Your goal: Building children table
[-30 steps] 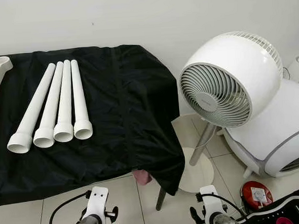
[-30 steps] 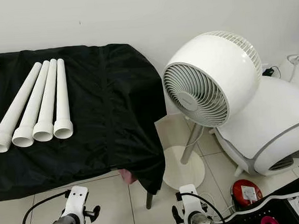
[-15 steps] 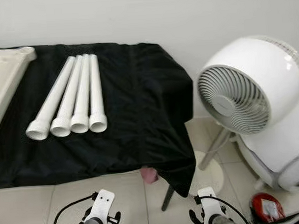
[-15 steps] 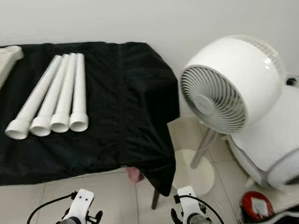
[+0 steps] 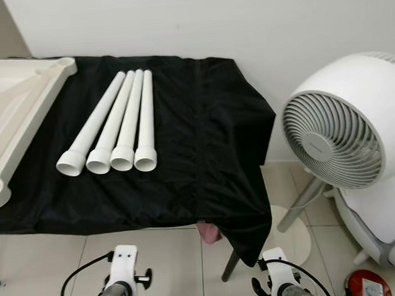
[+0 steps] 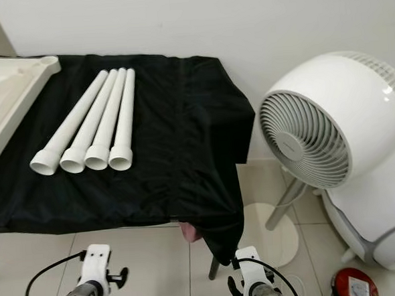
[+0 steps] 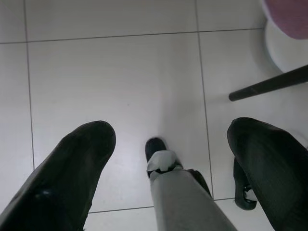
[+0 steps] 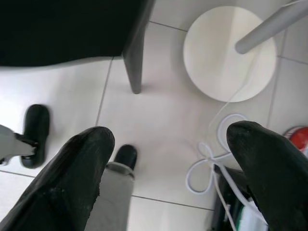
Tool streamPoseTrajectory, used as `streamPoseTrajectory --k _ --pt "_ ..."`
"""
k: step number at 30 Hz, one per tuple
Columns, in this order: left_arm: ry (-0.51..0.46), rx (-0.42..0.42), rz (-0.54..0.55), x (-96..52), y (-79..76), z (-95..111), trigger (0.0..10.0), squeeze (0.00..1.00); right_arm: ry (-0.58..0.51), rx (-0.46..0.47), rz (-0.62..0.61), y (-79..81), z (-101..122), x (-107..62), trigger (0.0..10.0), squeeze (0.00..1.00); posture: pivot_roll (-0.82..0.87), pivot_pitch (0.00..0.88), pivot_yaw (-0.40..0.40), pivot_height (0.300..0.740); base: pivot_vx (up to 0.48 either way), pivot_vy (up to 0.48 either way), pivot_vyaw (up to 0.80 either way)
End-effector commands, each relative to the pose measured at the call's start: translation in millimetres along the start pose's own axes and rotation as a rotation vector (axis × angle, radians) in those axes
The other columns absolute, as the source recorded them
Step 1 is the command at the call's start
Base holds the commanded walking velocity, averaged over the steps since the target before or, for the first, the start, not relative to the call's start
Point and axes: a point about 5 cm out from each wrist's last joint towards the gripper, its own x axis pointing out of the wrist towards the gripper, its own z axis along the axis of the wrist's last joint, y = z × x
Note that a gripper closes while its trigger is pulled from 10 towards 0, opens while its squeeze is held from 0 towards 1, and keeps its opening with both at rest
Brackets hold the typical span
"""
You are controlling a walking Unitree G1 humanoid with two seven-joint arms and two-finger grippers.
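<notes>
Four white table legs (image 5: 112, 123) lie side by side on our black-draped counter (image 5: 205, 167), tabletop (image 5: 11, 116) at its left. Big white fan (image 5: 348, 139) stands right of it. Left tool (image 7: 168, 159) and right tool (image 8: 168, 163) hang low over floor tiles, fingers apart, empty.

Through my left wrist camera I see the left gripper (image 7: 171, 139) with its two black fingers (image 7: 72, 163) spread wide over the white tiled floor (image 7: 110, 72), my grey leg (image 7: 183, 197) between them and a dark table leg (image 7: 269, 84) nearby.
</notes>
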Motion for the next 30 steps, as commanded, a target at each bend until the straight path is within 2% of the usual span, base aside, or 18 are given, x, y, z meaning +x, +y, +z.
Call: streamPoseTrajectory --k 1,16,30 --pt "0.028 -0.011 0.030 -2.5 6.9 -6.8 10.0 0.00 0.017 0.002 0.012 4.4 -3.1 -0.3 10.0 0.00 -0.05 0.000 -0.021 0.740 0.000 0.375 0.00" --pt "0.038 -0.017 0.038 -2.7 9.1 -7.5 10.0 0.00 0.020 -0.005 0.008 2.4 -2.6 -0.1 10.0 0.00 -0.05 0.000 -0.019 0.740 0.000 0.376 0.00" --pt "0.038 0.006 0.021 -3.7 7.9 -10.1 10.0 0.00 0.035 -0.003 0.010 2.9 -8.5 -1.9 10.0 0.00 -0.06 0.000 -0.016 0.740 0.000 0.000 0.00"
